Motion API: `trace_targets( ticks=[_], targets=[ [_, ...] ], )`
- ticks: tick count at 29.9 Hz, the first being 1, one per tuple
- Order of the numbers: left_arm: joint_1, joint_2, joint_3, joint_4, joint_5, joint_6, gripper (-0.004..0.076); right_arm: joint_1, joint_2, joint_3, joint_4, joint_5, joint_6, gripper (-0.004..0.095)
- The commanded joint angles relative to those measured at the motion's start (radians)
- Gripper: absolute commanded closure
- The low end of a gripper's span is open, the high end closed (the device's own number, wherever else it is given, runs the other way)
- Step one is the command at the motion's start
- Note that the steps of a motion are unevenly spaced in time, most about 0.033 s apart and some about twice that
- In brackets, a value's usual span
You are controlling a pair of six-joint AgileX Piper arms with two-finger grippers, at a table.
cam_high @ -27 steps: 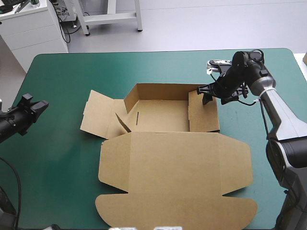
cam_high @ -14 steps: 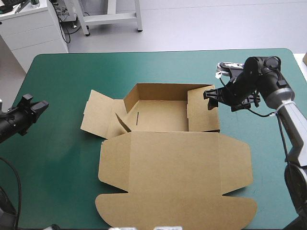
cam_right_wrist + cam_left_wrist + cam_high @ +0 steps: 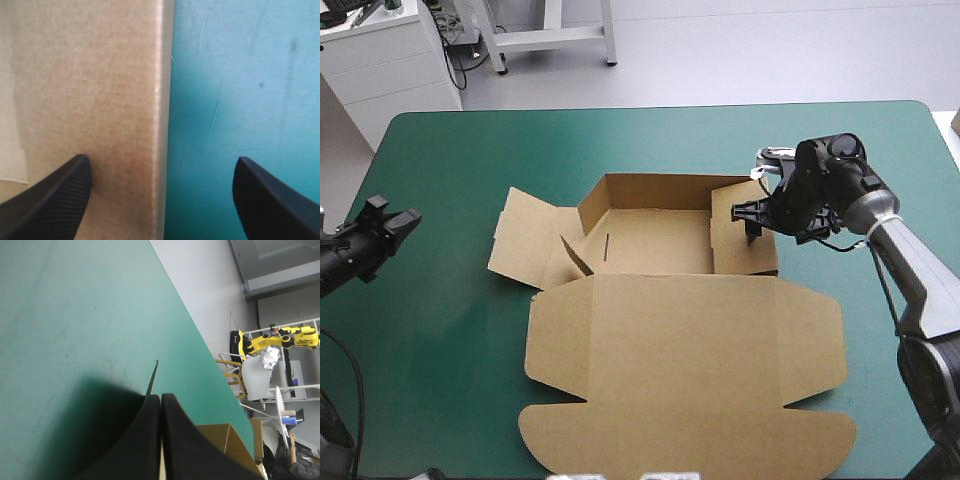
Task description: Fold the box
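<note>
the box (image 3: 660, 300) lies at the middle of the desk (image 3: 450, 340), partly formed. its far wall (image 3: 650, 190) is raised. its right wall (image 3: 745, 240) is raised but appears to lean rather than stand square. its left flap (image 3: 525, 235) lies flat toward the desk's left edge, and the lid (image 3: 690, 380) lies flat toward the near edge.

the right jaws are at the far end of the right wall, wide open and holding nothing. in the right wrist view one finger (image 3: 50, 200) is over the brown board (image 3: 90, 90) and the other finger (image 3: 275, 205) is over the teal-green cover (image 3: 240, 75). the wall's edge runs between them, about midway.

the left jaws are fully shut on nothing, fingers (image 3: 142, 440) meeting in one point. they sit near the desk's left edge, well apart from the box.

step in hand, as judged: set the right wall. procedure:
1. centre the wall's edge between the fingers before closing, so neither finger strikes the board first and tips it.
2. close on the right wall alone; do not catch the far wall with it.
3. turn the wall about its crease slowly, keeping the base flat on the desk.
4. caution: the board looks light and nothing pins it, so a sideways push is likely to slide the whole box. the left jaws could press the base down.
</note>
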Motion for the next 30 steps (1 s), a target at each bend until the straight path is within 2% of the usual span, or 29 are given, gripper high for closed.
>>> trace_targets(
  ticks=[1, 17, 19, 22, 30],
  targets=[
    [-0.001, -0.038, -0.021, -0.072, 0.029, -0.001, 0.0741, 0.000, -0.006, -0.024, -0.006, -0.040, -0.001, 0.0187],
    [-0.001, 0.007, -0.021, -0.075, 0.047, -0.001, 0.0743, 0.000, 0.065, -0.066, 0.048, -0.012, -0.016, 0.0204],
    [-0.001, 0.009, -0.021, -0.075, 0.047, -0.001, 0.0743, 0.000, 0.068, -0.066, 0.050, -0.008, -0.018, 0.0269],
    [-0.001, 0.012, -0.021, -0.075, 0.047, -0.001, 0.0743, 0.000, 0.083, -0.066, 0.068, 0.008, -0.041, 0.0418],
    [-0.001, 0.014, -0.021, -0.075, 0.047, -0.001, 0.0743, 0.000, 0.103, -0.093, 0.094, 0.056, -0.072, 0.0934]
  ],
)
